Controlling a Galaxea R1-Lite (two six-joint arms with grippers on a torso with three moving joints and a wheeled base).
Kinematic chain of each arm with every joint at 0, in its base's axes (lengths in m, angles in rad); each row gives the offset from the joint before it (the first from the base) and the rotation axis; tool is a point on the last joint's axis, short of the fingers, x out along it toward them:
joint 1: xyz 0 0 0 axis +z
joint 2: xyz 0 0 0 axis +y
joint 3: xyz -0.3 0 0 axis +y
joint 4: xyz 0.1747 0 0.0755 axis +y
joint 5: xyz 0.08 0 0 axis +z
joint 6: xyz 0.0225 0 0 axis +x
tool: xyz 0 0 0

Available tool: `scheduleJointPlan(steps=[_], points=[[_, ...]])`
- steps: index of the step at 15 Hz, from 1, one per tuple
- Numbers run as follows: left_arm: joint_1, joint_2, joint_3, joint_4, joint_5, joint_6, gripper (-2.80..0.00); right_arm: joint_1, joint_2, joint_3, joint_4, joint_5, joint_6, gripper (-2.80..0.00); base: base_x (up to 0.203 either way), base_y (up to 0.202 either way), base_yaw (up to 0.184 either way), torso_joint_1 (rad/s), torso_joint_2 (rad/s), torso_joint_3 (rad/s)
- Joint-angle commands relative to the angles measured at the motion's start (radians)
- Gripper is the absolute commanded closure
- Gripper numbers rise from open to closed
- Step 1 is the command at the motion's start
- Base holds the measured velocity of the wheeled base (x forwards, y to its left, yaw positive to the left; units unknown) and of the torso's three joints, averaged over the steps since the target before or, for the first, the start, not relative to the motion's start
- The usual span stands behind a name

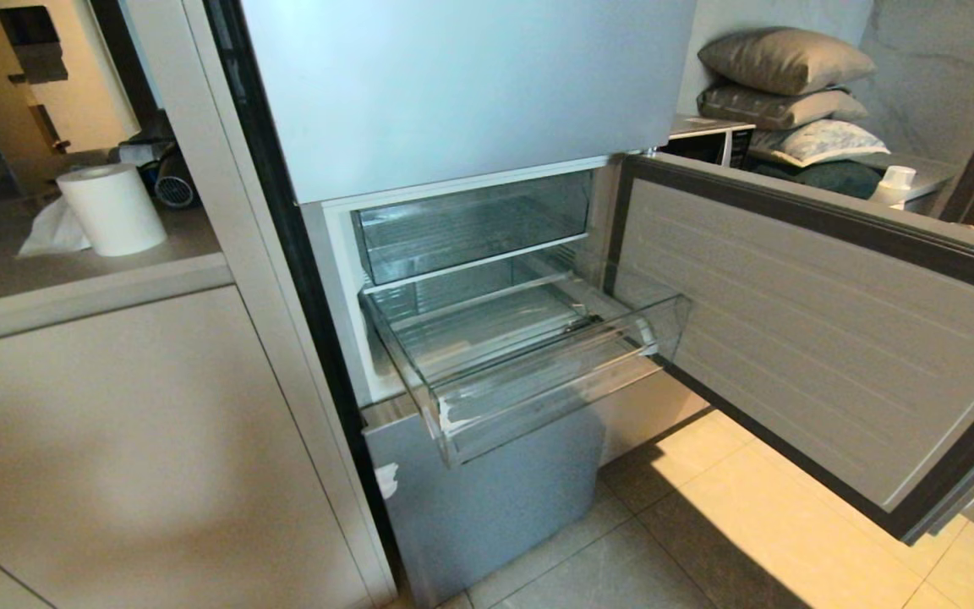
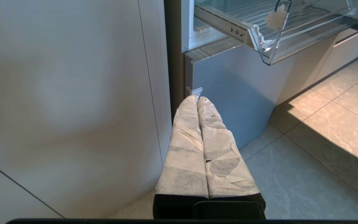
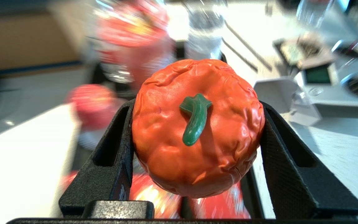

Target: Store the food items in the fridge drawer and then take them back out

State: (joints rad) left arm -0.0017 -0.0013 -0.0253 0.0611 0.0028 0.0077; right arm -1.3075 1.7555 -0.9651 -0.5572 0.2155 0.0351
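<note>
The orange-red pepper (image 3: pixel 197 127), wrinkled, glossy and topped by a short green stem, is clamped between the two black fingers (image 3: pixel 110 165) of the right gripper (image 3: pixel 194 174); it is seen only in the right wrist view, against a blurred pale counter (image 3: pixel 17 155) crowded with red packets (image 3: pixel 132 34) and a clear bottle (image 3: pixel 204 34). The fridge drawer (image 1: pixel 538 372) is pulled out from the open compartment, and nothing is seen lying on its ribbed bottom. A second clear bin (image 1: pixel 470 224) is set above it, and the fridge door (image 1: pixel 825 338) is swung wide to the right. Pale floor tiles (image 1: pixel 749 507) are lit by a patch of sunlight. A paper roll (image 1: pixel 112 209) stands on the worktop to the left, and pillows (image 1: pixel 783 85) are stacked behind the door. The left gripper (image 2: pixel 197 99), wrapped in pale paper, is held low beside the cabinet wall (image 2: pixel 73 93) with its fingers pressed together.
</note>
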Motion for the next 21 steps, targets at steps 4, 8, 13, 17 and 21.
scheduleJointPlan(steps=[4,8,13,17,21], points=[[0.0,0.0,0.0,0.0,0.0,0.0,0.0,0.283,-0.633,0.284,-0.001,-0.047,-0.001,0.0,0.0,0.0,0.0,0.0,0.0,0.0],[0.0,0.0,-0.001,0.0,0.0,0.0,0.0,0.872,-0.895,0.351,0.027,-0.19,-0.01,0.0,0.0,0.0,0.0,0.0,0.0,0.0],[0.0,0.0,-0.001,0.0,0.0,0.0,0.0,1.249,-1.242,0.555,0.271,-0.252,-0.053,0.0,0.0,0.0,0.0,0.0,0.0,0.0],[0.0,0.0,0.001,0.0,0.0,0.0,0.0,1.335,-1.455,0.862,0.317,-0.231,-0.063,0.0,0.0,0.0,0.0,0.0,0.0,0.0],[0.0,0.0,-0.001,0.0,0.0,0.0,0.0,1.325,-1.592,0.964,0.459,-0.148,-0.056,0.0,0.0,0.0,0.0,0.0,0.0,0.0]])
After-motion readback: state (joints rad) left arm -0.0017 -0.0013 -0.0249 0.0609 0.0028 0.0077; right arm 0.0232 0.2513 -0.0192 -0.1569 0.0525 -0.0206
